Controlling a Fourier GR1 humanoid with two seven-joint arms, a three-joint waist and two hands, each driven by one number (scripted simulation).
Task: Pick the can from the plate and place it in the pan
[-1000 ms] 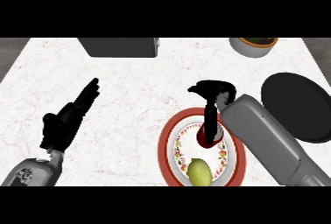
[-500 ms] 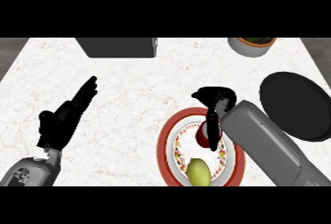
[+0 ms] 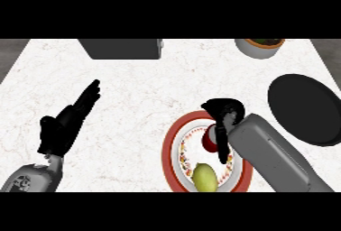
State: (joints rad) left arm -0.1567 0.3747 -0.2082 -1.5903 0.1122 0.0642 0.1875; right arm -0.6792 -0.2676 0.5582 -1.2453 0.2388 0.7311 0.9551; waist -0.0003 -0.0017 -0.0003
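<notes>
One cam, head view: looks steeply down on counter (image 3: pixel 153 85) from robot's side, close in; not mirrored, w/ left hand (image 3: pixel 61 131) at left, right hand (image 3: pixel 223 110) at right.

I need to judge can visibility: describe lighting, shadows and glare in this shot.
Head view: the counter is evenly lit, with no clear cast shadows on it; the pan reads flat black, no glare; the right hand, curled over the can on the plate, hides most of it, leaving a red sliver.
</notes>
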